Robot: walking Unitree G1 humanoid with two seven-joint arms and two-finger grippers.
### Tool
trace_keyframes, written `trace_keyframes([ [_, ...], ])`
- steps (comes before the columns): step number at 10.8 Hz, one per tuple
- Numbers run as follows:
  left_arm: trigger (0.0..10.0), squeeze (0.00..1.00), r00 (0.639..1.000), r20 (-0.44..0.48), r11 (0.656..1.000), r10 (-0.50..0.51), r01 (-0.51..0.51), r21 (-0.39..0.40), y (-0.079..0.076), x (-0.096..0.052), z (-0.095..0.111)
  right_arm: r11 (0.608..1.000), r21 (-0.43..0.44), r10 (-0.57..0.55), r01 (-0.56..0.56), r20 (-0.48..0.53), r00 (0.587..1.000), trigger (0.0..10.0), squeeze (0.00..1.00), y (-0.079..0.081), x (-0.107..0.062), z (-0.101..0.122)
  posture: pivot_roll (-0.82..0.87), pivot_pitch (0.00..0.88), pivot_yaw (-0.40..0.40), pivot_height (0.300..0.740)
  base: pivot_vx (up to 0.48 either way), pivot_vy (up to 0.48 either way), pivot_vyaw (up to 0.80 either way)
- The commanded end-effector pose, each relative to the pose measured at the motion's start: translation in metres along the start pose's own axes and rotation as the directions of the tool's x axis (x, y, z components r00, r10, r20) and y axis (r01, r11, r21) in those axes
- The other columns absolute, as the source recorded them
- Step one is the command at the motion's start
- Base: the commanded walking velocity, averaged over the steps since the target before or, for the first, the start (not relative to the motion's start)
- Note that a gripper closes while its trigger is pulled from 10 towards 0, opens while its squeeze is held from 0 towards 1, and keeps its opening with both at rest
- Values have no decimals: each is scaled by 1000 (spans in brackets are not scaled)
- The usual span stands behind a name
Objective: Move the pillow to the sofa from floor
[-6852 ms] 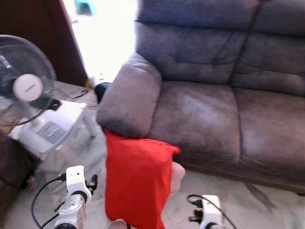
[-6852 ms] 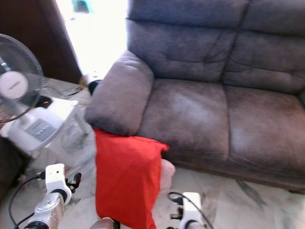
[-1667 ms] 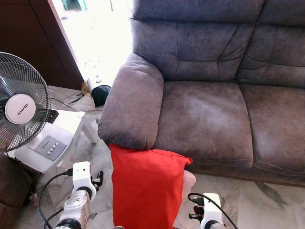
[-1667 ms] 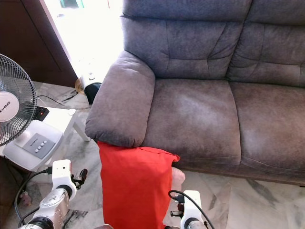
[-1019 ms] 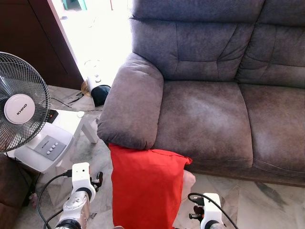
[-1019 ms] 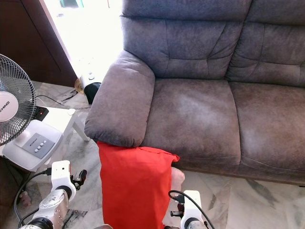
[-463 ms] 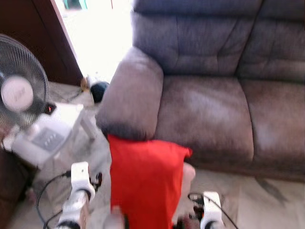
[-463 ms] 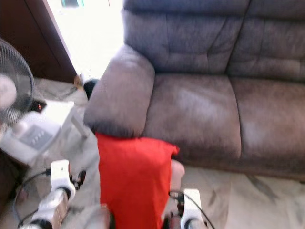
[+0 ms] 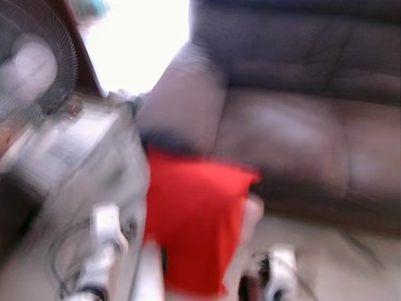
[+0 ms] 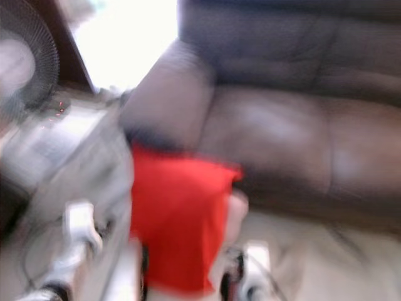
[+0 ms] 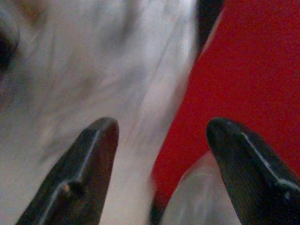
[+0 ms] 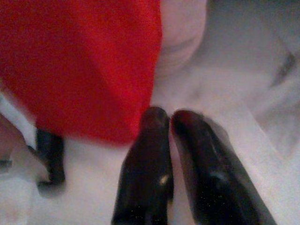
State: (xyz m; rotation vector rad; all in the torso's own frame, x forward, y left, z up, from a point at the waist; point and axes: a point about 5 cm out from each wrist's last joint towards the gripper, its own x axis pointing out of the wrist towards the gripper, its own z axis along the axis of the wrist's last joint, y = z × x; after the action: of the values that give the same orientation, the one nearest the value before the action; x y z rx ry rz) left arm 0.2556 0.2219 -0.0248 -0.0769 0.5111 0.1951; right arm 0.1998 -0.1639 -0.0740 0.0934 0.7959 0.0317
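The red pillow stands on the floor against the grey sofa. Left gripper jaws spread wide beside it, empty; right gripper jaws closed together, empty, near the pillow's edge.

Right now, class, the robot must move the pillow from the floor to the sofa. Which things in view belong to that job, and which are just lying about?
Belongs to the job:
red pillow, standing on the floor against the sofa's armrest
grey sofa
left gripper, fingers apart beside the pillow
right gripper, fingers together near the pillow's edge

Just lying about:
standing fan
white stool
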Motion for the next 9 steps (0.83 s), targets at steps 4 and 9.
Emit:
trace_keyframes([
  [4,10000,0,1000,18,1000,-5,5,5,-3,2,6,999,49,-12,14,-30,999,10000,0,0,-4,-14,144,190,12,591,0,0,0],
  [9,10000,0,997,73,1000,-4,4,12,-2,6,19,988,140,22,-59,255,967,10000,0,7,17,98,152,209,21,591,0,0,0],
])
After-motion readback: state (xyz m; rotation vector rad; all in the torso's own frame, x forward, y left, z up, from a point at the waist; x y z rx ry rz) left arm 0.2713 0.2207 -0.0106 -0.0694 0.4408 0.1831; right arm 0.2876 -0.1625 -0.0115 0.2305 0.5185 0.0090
